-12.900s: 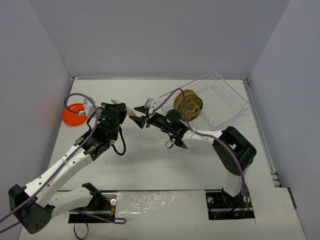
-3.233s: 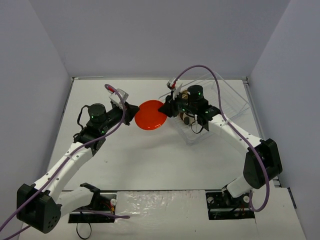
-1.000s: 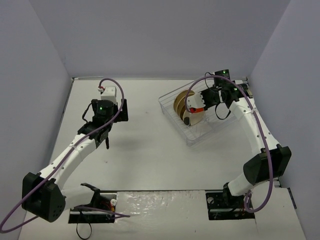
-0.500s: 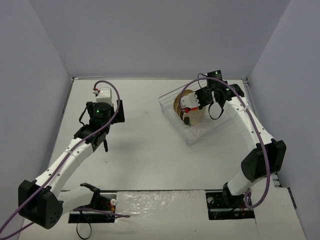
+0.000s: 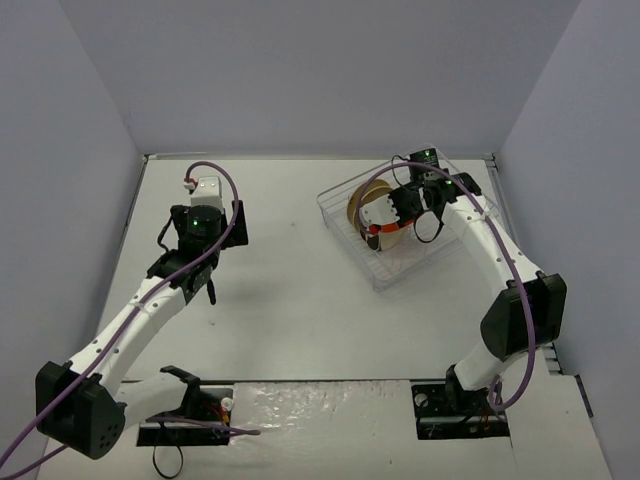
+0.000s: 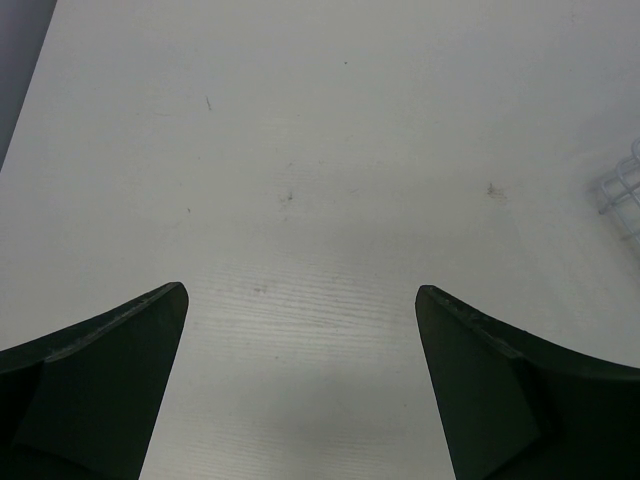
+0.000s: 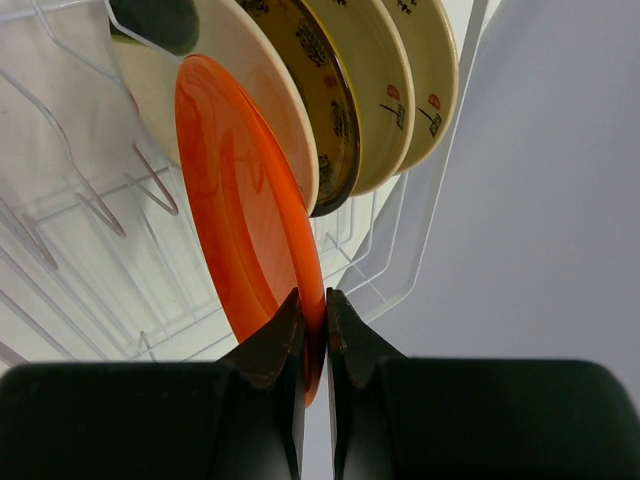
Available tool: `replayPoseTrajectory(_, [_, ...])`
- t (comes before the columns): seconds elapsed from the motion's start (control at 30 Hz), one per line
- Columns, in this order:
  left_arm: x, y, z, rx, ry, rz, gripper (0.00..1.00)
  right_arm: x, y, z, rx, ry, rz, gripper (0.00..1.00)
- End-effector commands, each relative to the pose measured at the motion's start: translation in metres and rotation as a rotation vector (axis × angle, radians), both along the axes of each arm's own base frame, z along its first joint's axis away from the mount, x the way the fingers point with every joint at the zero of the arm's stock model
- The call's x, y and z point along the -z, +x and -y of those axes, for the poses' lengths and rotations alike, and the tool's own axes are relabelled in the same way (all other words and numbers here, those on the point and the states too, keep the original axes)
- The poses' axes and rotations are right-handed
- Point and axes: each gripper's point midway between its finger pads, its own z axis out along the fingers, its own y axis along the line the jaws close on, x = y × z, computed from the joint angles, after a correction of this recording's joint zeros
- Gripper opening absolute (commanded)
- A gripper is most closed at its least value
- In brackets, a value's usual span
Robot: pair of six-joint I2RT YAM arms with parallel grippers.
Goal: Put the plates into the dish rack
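The clear dish rack point(image 5: 420, 262) sits at the right of the table. Four plates stand on edge in it: a cream one point(image 7: 262, 95), a dark brown one point(image 7: 315, 80) and two more cream ones point(image 7: 425, 70). My right gripper point(image 7: 313, 312) is shut on the rim of the orange plate point(image 7: 240, 210) and holds it on edge inside the rack, against the nearest cream plate. From above, the right gripper point(image 5: 392, 212) is over the middle of the rack. My left gripper point(image 5: 211, 290) is open and empty over bare table at the left, its dark fingers point(image 6: 110, 360) wide apart.
The grey right wall point(image 7: 560, 180) stands to the right of the rack. A corner of the rack point(image 6: 620, 190) shows at the right edge of the left wrist view. White table point(image 5: 290, 270) lies between the arms.
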Motion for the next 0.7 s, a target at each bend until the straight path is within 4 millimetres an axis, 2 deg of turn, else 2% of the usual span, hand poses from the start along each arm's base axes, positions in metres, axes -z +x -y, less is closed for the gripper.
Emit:
replayPoseTrajectory(0.0, [-0.024,0.003,-0.003,-0.025,-0.026,0.069,0.97,-0.006,0.007,-0.004,-0.019,-0.006,0.048,0.0])
replayPoseTrajectory(0.47, [-0.025,0.002,-0.005,-0.028,-0.026,0.072,0.97,0.019,0.003,-0.019,-0.065,0.03,0.012,0.0])
replayPoseTrajectory(0.67, [-0.026,-0.001,-0.007,-0.034,-0.025,0.076,0.97,0.031,0.003,-0.02,-0.066,0.027,-0.015,0.07])
